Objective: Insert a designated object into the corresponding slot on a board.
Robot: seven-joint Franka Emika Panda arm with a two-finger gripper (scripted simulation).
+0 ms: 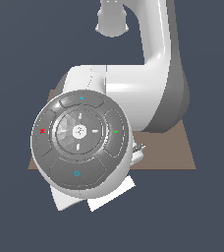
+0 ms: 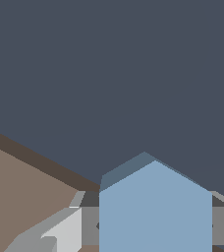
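Note:
In the wrist view the blue hexagonal block fills the space between my two grey fingers, so my gripper is shut on it. A corner of the brown board lies beside and below the block. The hexagonal slot is out of view. In the exterior view the arm's round wrist flange covers the gripper, the block and most of the board.
The white and grey arm rises behind the board in the exterior view. White finger parts stick out below the flange. Dark blue-grey ground surrounds the board. The board's coloured shapes and cut-outs are hidden.

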